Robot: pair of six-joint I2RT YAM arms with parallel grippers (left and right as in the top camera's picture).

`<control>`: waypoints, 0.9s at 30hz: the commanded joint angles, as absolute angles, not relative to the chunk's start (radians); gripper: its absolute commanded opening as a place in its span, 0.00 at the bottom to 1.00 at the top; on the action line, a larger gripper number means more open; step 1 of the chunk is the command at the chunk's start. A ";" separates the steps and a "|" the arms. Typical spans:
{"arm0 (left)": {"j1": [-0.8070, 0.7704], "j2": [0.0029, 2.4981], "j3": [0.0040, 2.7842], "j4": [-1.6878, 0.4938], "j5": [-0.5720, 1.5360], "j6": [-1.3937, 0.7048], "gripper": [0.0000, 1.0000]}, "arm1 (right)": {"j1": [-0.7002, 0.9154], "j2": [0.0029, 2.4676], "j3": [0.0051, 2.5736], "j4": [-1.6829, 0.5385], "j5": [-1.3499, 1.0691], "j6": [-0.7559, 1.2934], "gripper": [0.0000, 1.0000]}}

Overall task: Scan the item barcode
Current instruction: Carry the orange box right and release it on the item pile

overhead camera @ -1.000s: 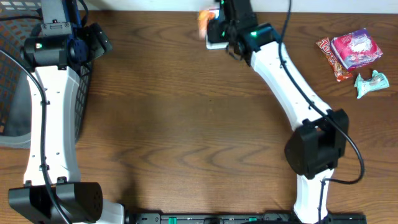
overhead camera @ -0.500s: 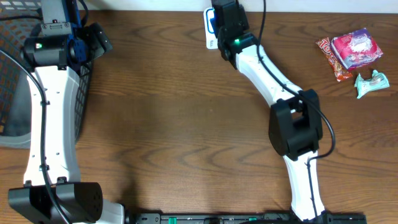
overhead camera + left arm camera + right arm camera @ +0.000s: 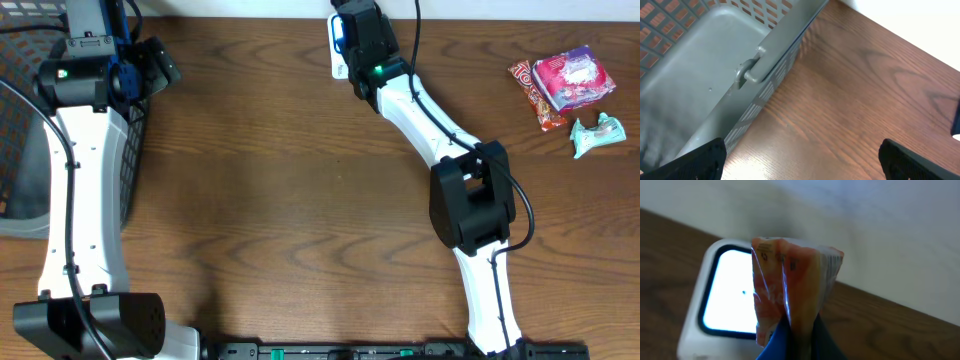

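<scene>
The orange packet [image 3: 795, 290] carries small dark print near its top edge, but it is too blurred for me to read, and I can make out a barcode at the packet's right edge. My right gripper [image 3: 797, 342] is clamped on the packet's lower end, with blue fingertips [image 3: 774, 347] pinching it from both sides. The packet stands upright just in front of the scanner [image 3: 720, 297], overlapping the right side of its bright white window, at the far edge of the surface [image 3: 300, 200].

My left gripper [image 3: 807, 160] is spread wide and holds nothing. It hangs over the rim of the grey basket [image 3: 715, 60], where that rim meets the wood.

Well to the right lie a red wrapper [image 3: 528, 95], a pink pack [image 3: 572, 78] and a teal wrapper [image 3: 597, 132]; their lettering is too small to read.
</scene>
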State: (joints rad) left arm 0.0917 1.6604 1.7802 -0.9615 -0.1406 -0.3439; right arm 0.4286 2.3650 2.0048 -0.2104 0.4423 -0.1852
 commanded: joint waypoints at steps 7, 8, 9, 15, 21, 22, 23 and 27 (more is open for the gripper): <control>0.106 1.648 1.786 -0.964 -0.161 -0.354 0.98 | 0.432 2.345 2.007 -0.227 0.469 -0.186 0.01; 0.106 1.648 1.786 -0.964 -0.161 -0.354 0.98 | 0.432 2.334 2.008 -0.223 0.521 -0.171 0.01; 0.106 1.648 1.786 -0.964 -0.161 -0.354 0.98 | 0.429 2.322 2.008 -0.216 0.569 -0.154 0.01; 0.106 1.648 1.786 -0.964 -0.161 -0.354 0.98 | 0.325 2.197 2.008 -0.265 0.615 -0.056 0.01; 0.106 1.648 1.786 -0.964 -0.161 -0.354 0.98 | 0.144 2.147 2.008 -0.477 0.458 0.033 0.01; 0.106 1.648 1.786 -0.964 -0.161 -0.354 0.98 | 0.113 2.147 2.008 -0.519 0.445 0.033 0.01; 0.106 1.648 1.786 -0.964 -0.161 -0.354 0.98 | 0.083 2.150 2.006 -0.559 0.442 0.033 0.01; 0.106 1.648 1.786 -0.964 -0.161 -0.354 0.98 | -0.041 2.160 2.006 -0.685 0.443 0.033 0.01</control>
State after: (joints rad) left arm 0.0917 1.6604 1.7802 -0.9611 -0.1406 -0.3439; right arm 0.0116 2.1456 2.0090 -0.6449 0.4725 0.0017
